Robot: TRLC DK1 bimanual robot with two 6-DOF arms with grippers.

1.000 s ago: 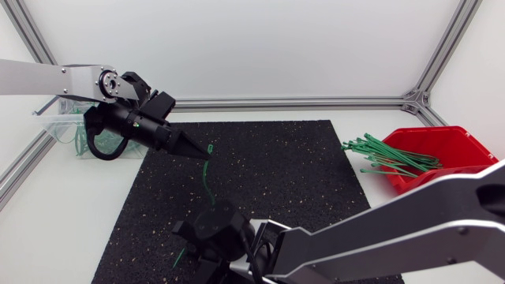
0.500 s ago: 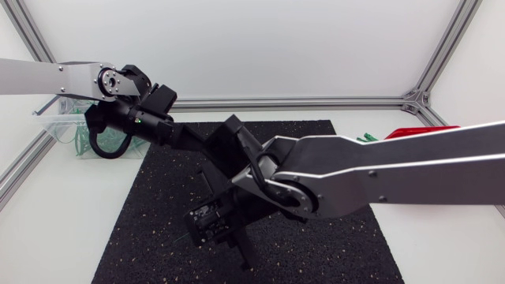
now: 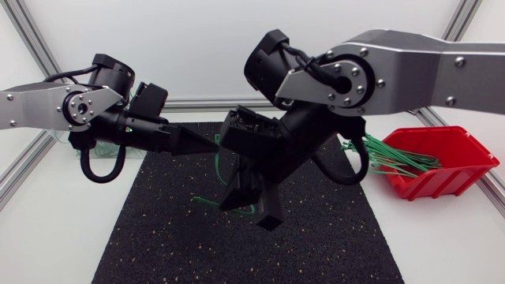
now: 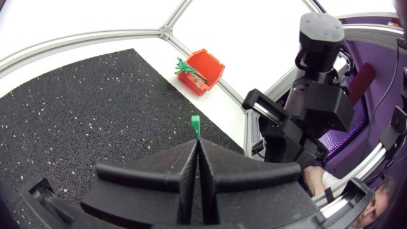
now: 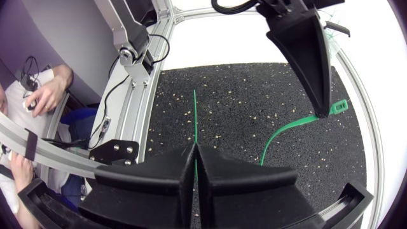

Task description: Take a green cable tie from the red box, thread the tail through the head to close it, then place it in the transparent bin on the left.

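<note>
one green cable tie (image 5: 289,127) over mat (image 3: 142,229); l gripper (image 4: 197,143) clamps head end, r gripper (image 5: 194,147) clamps tail

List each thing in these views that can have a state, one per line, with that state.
left gripper, shut on the green cable tie at its head end
right gripper, shut on the tie's tail
green cable tie, unclosed, tail not yet through head
red box, holds spare ties, some overhanging its rim
</note>
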